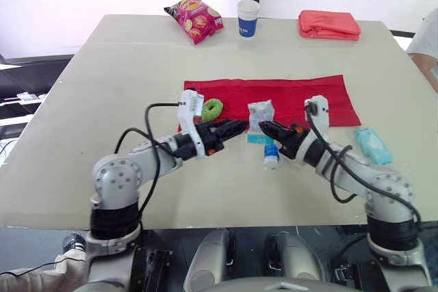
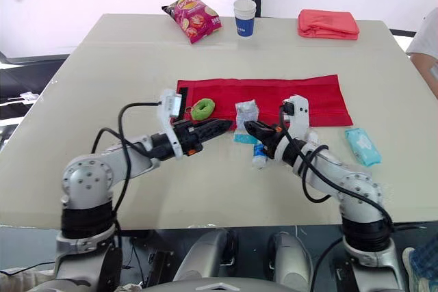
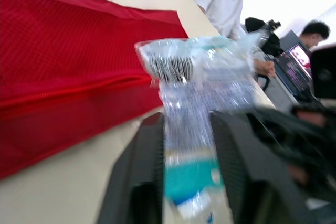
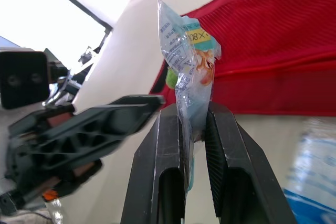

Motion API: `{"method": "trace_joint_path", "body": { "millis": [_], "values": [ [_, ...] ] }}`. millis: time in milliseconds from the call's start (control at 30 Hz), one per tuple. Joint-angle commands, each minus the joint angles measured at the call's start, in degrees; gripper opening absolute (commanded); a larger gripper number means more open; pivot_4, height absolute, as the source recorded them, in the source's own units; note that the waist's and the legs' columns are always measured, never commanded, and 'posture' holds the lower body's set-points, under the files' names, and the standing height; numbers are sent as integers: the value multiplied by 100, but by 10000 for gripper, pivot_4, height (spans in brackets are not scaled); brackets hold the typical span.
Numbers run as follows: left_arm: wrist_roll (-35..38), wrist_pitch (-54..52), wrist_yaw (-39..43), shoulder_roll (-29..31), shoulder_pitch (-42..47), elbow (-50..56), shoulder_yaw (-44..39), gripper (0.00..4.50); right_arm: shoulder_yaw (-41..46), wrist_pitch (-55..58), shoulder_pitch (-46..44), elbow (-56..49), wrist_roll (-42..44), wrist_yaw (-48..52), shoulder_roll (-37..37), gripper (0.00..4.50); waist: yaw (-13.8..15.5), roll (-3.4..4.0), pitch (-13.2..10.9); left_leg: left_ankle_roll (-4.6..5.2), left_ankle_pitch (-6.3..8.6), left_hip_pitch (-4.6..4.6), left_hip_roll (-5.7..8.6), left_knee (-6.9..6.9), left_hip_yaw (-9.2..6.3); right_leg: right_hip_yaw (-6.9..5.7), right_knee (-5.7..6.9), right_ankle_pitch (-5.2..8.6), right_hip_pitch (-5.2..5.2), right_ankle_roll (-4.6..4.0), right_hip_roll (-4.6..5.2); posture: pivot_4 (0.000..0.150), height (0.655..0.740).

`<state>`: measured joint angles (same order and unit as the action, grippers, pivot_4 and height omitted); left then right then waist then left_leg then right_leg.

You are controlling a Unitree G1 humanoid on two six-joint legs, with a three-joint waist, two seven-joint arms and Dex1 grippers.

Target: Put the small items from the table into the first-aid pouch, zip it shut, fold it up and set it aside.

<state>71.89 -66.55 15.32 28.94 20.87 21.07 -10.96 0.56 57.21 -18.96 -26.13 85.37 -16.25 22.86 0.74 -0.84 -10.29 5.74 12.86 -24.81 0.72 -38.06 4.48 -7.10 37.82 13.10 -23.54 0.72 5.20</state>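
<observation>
The red first-aid pouch lies flat and spread out on the table. A green ring-shaped item rests on its near left corner. My right gripper is shut on a clear plastic packet with a teal part, holding it upright just in front of the pouch. My left gripper points at that packet from the left, open, with the packet standing in line with the gap between its fingers. A small bottle lies on the table under my right gripper.
A teal wipes pack lies right of the pouch. Along the far edge stand a chips bag, a paper cup and a folded coral cloth. A person sits at the table's right side.
</observation>
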Motion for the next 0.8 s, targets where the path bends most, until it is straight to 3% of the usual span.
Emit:
{"method": "trace_joint_path", "body": {
  "millis": [33, 67, 100, 233, 433, 600, 700, 800],
  "values": [
    [253, -79, 1023, 401, -58, -34, -84, 37139, 128, 291, -4, -167, 670, 453, 497, 593, 6, 4, -1, -9, 5, 2, 0, 2, 0, 0, -1, 0, 1, 0, 1, 1500, 7400],
    [187, -47, 1289, 529, -65, -139, -56, 41831, 144, 341, -16, -136, 791, 554, 666, 593, 10, 4, -1, -10, 6, 1, 0, 3, 0, 0, -2, 0, 0, 0, 1, 1500, 7400],
    [56, 17, 1484, 632, -68, -234, -22, 42407, 148, 369, -27, -117, 873, 638, 800, 593, 11, 4, -1, -10, 6, 0, 0, 3, 0, -1, -3, 1, 0, 1, 1, 1500, 7400],
    [-1060, 729, 2173, 1096, 58, -483, 368, 42407, 135, 322, 49, -140, 1229, 754, 1160, 593, 9, 4, -1, -12, 8, 0, 0, 10, 2, 0, -10, 10, 0, 17, 3, 1500, 7400],
    [-3270, 2362, 3181, 1394, 1293, -1915, 1511, 42407, 234, -29, 533, -534, 1831, 738, 1514, 592, 84, 4, -2, -13, 9, -2, 0, 29, 7, -4, -27, 0, -2, 1, 15, 1500, 7400],
    [-5181, 4148, 4059, 1145, 2482, -3801, 2718, 42407, 284, -408, 757, -754, 1733, 663, 1605, 591, 93, 3, -2, -11, 10, -3, 1, 37, 13, -4, -40, -1, -3, 5, 19, 1500, 7400],
    [-5712, 4881, 4264, 593, 3118, -5068, 2902, 42407, 232, -594, 804, -819, 1555, 605, 1550, 591, 125, 1, -3, 11, -2, -6, 0, 42, 15, -5, -43, -3, -8, 4, 21, 1500, 7400],
    [-6161, 5323, 4515, 428, 3468, -5898, 3004, 42407, 186, -718, 933, -996, 1377, 542, 1536, 591, 121, -3, -5, 16, -3, -14, -1, 44, 15, -6, -47, -3, -15, 5, 23, 1500, 7400]
  ]
}}
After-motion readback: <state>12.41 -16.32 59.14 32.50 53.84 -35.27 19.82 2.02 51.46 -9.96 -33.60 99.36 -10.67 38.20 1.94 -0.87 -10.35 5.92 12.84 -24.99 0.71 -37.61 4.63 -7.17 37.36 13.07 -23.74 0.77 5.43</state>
